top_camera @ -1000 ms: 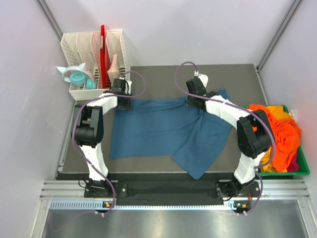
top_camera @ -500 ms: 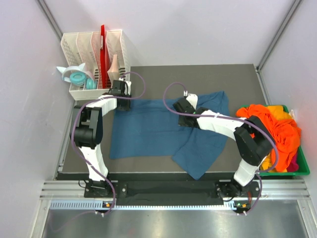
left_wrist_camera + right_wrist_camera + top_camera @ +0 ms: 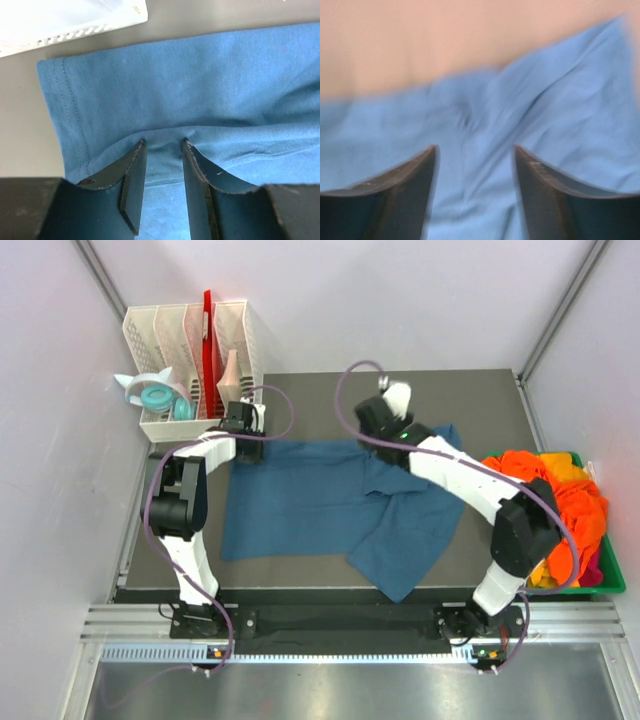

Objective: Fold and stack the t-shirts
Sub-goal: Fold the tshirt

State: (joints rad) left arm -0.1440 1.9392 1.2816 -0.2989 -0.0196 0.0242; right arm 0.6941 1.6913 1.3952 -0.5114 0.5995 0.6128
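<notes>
**Caution: no hold on the blue shirt [image 3: 300,505]**

Top view: the shirt lies on the table [image 3: 480,400], its left half flat and its right half skewed and creased. The orange shirts [image 3: 570,510] sit in the bin [image 3: 600,588]. Left wrist view: the left gripper [image 3: 162,144] is clamped on a pucker near the hem, and a hard pull could slip it free. Right wrist view (blurred): the right gripper [image 3: 475,150] hangs over the shirt with its jaws apart and empty. Grasping two layers here would lock the crease in.

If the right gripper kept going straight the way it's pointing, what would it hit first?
Most likely the large teal-blue cotton t-shirt: the open right gripper points at its rumpled fabric, nothing between. The wrist view is blurred, so depth is unclear.
</notes>
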